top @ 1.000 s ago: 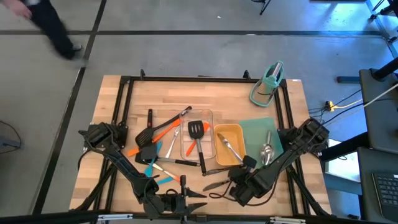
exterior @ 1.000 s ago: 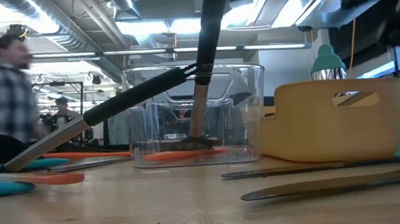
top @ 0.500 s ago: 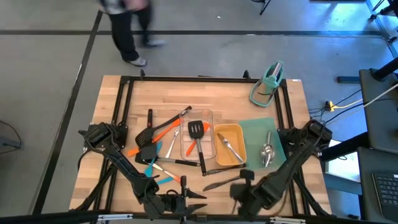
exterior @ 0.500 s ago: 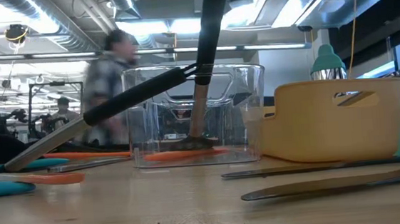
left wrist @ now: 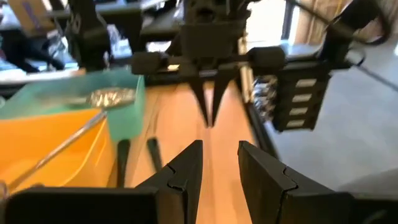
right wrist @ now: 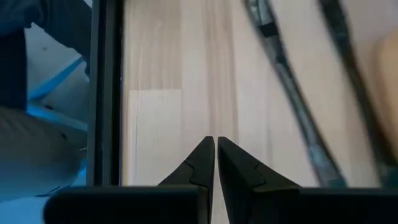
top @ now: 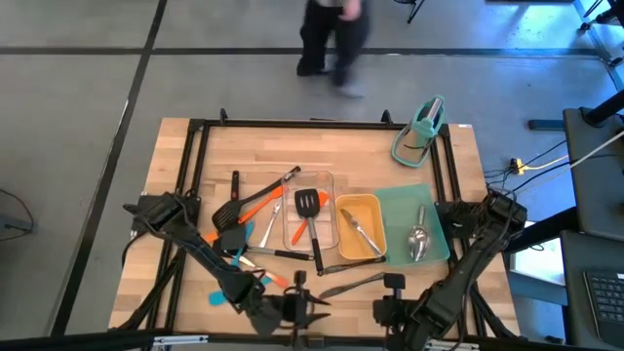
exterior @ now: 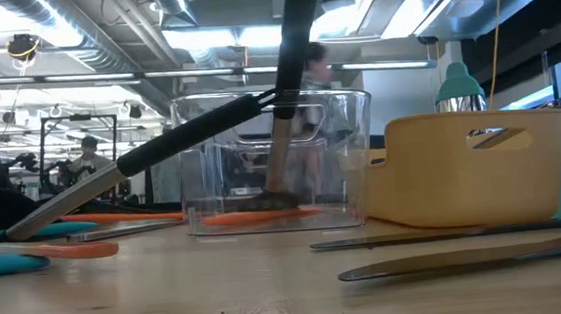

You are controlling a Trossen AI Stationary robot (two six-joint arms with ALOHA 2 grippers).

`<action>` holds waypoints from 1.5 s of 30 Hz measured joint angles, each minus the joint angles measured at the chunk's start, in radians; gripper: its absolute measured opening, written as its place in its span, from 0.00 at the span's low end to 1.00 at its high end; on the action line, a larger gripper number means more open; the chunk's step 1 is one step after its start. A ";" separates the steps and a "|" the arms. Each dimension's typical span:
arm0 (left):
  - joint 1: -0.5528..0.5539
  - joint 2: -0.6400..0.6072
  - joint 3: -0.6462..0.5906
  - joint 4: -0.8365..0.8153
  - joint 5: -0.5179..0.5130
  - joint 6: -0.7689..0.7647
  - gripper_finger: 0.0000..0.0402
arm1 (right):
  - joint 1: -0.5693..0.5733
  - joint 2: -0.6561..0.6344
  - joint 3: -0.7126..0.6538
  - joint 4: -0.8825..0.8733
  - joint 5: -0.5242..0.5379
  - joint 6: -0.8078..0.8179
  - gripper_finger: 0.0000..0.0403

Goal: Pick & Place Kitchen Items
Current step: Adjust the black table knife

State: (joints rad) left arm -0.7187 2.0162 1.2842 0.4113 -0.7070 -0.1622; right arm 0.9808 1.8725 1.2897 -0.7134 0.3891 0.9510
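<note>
The kitchen items lie spread over the wooden table. A black slotted turner and an orange spatula stand in the clear tray. A steel utensil lies in the yellow tray, and a spoon lies on the teal tray. Black turners and orange and blue spatulas lie at the left. Two dark long utensils lie near the front edge. Between these and that edge, my left gripper is open and holds nothing. It faces my right gripper, which is shut and points down above bare wood.
A teal stand sits at the far right corner. A black frame rail runs along the table's edges. A long black handle leans on the clear tray's rim. A person walks on the floor beyond the far edge.
My right gripper has swung toward the table's near edge and rolled, staying shut, and has left the low view. My left gripper has sunk a little, shifted toward the right and tipped closer to level. The person beyond the table has walked from left to right.
</note>
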 joint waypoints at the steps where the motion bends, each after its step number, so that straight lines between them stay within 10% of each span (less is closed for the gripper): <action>1: 0.009 0.003 0.000 -0.010 0.002 -0.008 0.24 | -0.002 0.000 -0.015 0.019 -0.002 0.001 0.06; 13: 0.128 0.163 0.001 0.199 0.151 -0.015 0.24 | -0.006 0.000 -0.084 0.170 0.036 -0.130 0.06; 28: 0.061 0.212 0.050 0.159 -0.101 -0.023 0.24 | -0.003 0.001 -0.085 0.174 0.083 -0.178 0.12; 45: 0.091 0.224 0.059 0.066 -0.001 -0.127 0.24 | -0.051 0.060 -0.085 0.131 0.178 -0.200 0.37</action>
State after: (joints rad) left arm -0.6282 2.2405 1.3434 0.4775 -0.7082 -0.2887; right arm 0.9300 1.9320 1.2045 -0.5822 0.5675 0.7506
